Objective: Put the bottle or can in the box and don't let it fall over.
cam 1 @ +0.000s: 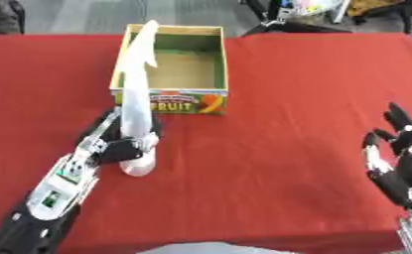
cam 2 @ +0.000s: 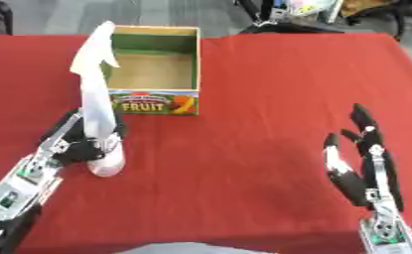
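A red-covered table [cam 1: 287, 99] carries an open fruit box [cam 1: 171, 64] near its far edge. Just before it, the left hand [cam 1: 118, 144] is curled round a tall white spray bottle [cam 1: 138, 109]; it looks top-heavy, best held low. The right hand [cam 2: 365, 163] idles, fingers spread.

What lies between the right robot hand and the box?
Only bare red tablecloth separates the right robot hand from the box, seen in both views.
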Robot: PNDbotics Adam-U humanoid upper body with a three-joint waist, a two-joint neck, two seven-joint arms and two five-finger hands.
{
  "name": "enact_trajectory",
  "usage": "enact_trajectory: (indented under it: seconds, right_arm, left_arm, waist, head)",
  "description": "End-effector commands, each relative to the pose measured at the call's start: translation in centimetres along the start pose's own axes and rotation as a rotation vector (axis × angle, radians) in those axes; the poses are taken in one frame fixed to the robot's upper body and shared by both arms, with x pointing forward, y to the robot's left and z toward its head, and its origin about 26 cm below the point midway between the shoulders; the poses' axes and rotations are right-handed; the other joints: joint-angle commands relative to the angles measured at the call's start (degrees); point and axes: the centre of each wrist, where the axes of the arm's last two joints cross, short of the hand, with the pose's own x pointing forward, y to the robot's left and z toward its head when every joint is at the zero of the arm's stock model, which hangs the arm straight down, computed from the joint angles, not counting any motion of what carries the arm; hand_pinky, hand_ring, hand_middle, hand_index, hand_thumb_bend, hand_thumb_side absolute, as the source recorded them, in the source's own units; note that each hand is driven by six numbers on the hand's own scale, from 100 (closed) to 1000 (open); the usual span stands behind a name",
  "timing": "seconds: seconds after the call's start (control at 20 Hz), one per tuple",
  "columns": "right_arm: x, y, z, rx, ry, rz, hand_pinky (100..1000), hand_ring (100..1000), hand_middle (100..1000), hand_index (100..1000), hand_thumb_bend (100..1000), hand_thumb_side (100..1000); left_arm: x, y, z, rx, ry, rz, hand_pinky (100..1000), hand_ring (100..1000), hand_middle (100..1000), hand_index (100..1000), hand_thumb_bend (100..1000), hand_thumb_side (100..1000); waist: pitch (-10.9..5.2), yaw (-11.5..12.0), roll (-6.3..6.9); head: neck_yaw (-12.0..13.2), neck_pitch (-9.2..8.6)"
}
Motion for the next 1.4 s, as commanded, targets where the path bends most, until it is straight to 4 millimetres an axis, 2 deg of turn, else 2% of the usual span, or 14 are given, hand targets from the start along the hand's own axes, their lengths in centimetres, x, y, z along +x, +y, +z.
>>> enact_trajectory:
  seconds: [0.05,0.25,0.5,0.7,0.75,0.85,1.0,1.15,1.4]
  right_arm:
    - [0.4,-0.6,-0.7,0.004,-0.027,0.012,858,1000,1000,1000,100,470]
    - [0.4,-0.7,-0.6,0.004,-0.026,0.013,858,1000,1000,1000,100,470]
    - [0.3,-0.6,-0.6,0.010,-0.024,0.014,858,1000,1000,1000,100,470]
    - [0.4,-0.3,-0.7,0.021,-0.030,0.005,858,1000,1000,1000,100,470]
    - [0.5,-0.2,-0.7,0.025,-0.033,0.001,858,1000,1000,1000,100,470]
    - [0.6,0.1,-0.9,0.033,-0.040,-0.006,858,1000,1000,1000,100,470]
    - [0.8,0.4,-1.3,0.043,-0.052,-0.017,858,1000,1000,1000,100,470]
    - [1.1,0.8,-1.7,0.060,-0.067,-0.031,858,1000,1000,1000,100,470]
    - [1.6,1.6,-2.3,0.080,-0.092,-0.056,858,1000,1000,1000,100,470]
  left_arm:
    - [0.8,0.0,-0.6,0.006,-0.030,0.000,119,332,224,339,100,197]
    - [2.8,1.0,-1.2,0.023,-0.085,-0.042,117,340,230,336,100,194]
    - [8.2,4.3,-2.5,0.083,-0.204,-0.136,116,353,243,339,100,192]
    - [12.1,7.0,-4.5,0.142,-0.263,-0.191,118,358,248,345,100,208]
    - [12.7,7.6,-5.1,0.167,-0.264,-0.196,117,357,246,344,100,240]
    - [13.6,8.9,-6.6,0.231,-0.265,-0.199,115,357,247,347,100,248]
    - [13.3,10.2,-8.6,0.313,-0.252,-0.193,122,364,253,354,100,251]
    - [11.4,11.7,-10.1,0.372,-0.198,-0.206,125,369,257,355,100,240]
    - [8.0,14.1,-11.2,0.461,-0.085,-0.238,143,388,271,360,100,200]
  waist:
    - [-0.96,-0.1,0.06]
    - [-1.05,-0.2,0.11]
    - [-1.31,-0.4,0.31]
    - [-1.27,-1.6,0.16]
    - [-1.21,-2.0,0.09]
    - [-1.05,-2.9,0.00]
    - [-0.74,-4.1,0.02]
    - [-0.35,-5.2,-0.10]
    - [0.28,-6.9,-0.42]
  head:
    - [0.0,0.12]
    - [-0.1,0.12]
    - [-0.5,0.12]
    - [-0.1,0.12]
    - [0.1,0.11]
    - [0.5,-0.11]
    - [0.9,-0.64]
    - [1.0,-1.31]
    - [1.4,-2.41]
